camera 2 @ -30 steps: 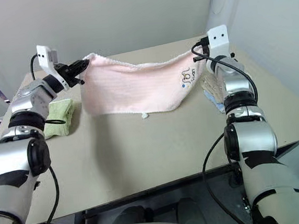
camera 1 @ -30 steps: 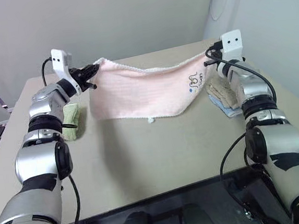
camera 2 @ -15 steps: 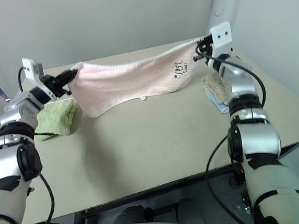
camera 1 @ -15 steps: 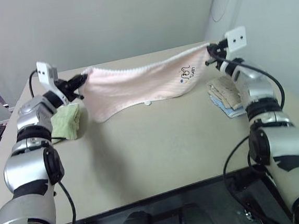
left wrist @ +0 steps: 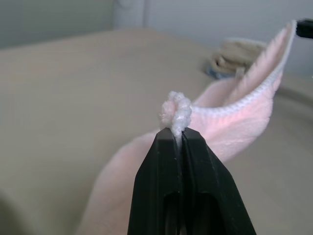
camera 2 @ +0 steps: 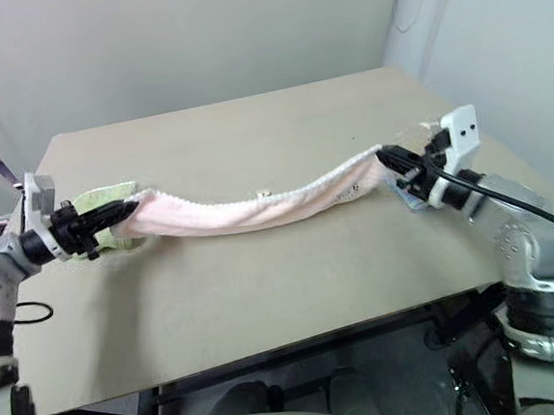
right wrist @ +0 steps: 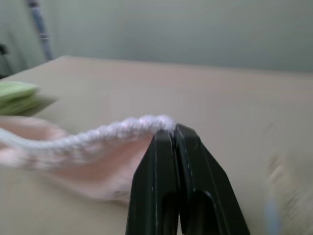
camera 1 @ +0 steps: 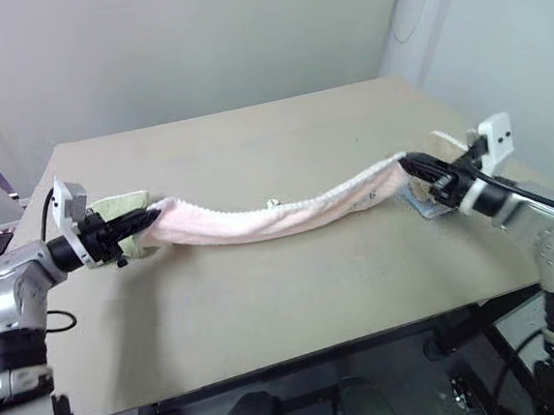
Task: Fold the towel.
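The pale pink towel stretches in a long sagging band across the middle of the table, its white edging on top, and seems to rest on the tabletop at its lowest part. My left gripper is shut on the towel's left corner, and the left wrist view shows the bunched white edge pinched between the black fingers. On the other side, my right gripper is shut on the right corner, with the edging running off from its fingertips. Both grippers point inward, well above the table.
A small light-green folded cloth lies just behind the left gripper. A beige cloth with white trim sits behind the right gripper near the table's right edge. The tan table has bare surface in front of and behind the towel.
Both grippers have drawn back toward me, the left one also lower. The towel, which hung like a curtain over the far part of the table, now lies low as a narrow band.
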